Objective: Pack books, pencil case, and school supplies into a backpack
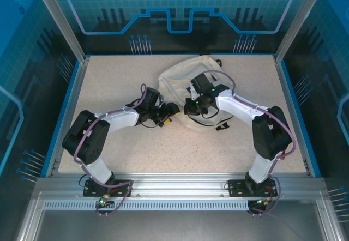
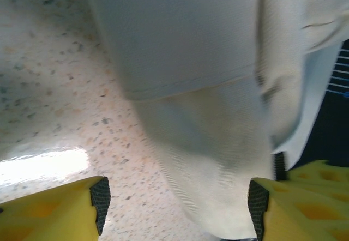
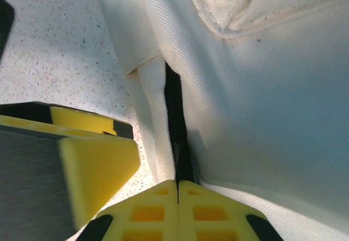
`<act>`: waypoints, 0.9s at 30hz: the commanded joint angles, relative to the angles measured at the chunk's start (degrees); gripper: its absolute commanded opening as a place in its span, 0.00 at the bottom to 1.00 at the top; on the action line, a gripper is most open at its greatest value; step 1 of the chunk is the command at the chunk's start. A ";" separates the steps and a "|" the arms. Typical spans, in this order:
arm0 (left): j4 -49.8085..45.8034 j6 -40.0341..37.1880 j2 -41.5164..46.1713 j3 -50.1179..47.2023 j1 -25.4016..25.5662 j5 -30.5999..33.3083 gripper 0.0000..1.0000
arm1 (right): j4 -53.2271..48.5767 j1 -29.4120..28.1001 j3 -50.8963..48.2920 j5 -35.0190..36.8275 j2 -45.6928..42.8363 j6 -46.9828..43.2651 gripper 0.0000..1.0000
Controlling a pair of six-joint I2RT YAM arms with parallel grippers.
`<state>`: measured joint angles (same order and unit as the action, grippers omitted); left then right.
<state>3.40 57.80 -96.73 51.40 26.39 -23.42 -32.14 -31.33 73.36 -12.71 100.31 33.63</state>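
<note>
Top view: the backpack (image 1: 174, 77) lies in the upper middle of the frame. Left wrist: the left gripper (image 2: 177, 203) stands open around its soft cream cloth. Right wrist: the right gripper (image 3: 178, 189) is closed, apparently pinching the zipper (image 3: 173, 115) edge, probably a good hold on such limp fabric. The inside is hidden.

The backpack (image 1: 188, 77) is laid on the table (image 1: 109, 77) behind its middle, nearer the far edge and a little toward the right edge. The left gripper (image 1: 173, 110) is placed just beside the backpack's near left side, and the backpack's cloth is seen between and beyond its fingers (image 2: 100, 197). The right gripper (image 1: 192, 108) is set on the backpack's near part, just right of the left gripper, its tips met at a zip seam (image 3: 173, 115). A strap (image 1: 222, 126) is trailed onto the table at the backpack's near right corner.
</note>
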 commanded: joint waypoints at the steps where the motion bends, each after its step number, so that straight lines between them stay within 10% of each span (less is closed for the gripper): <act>1: 5.91 3.24 -0.39 0.51 -0.42 -1.80 0.68 | 1.57 1.43 -2.36 -2.91 -2.56 3.32 0.07; 12: 13.24 7.94 -5.22 1.10 -0.14 -6.20 0.63 | 9.73 4.62 -7.97 -10.60 -3.81 8.38 0.07; 27: -0.85 4.07 -9.92 8.46 1.05 -5.34 0.39 | 8.97 4.65 -8.41 -10.44 -3.79 7.95 0.09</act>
<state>6.17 62.92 -105.30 58.37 27.07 -27.44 -22.81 -27.20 65.56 -21.93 98.13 41.17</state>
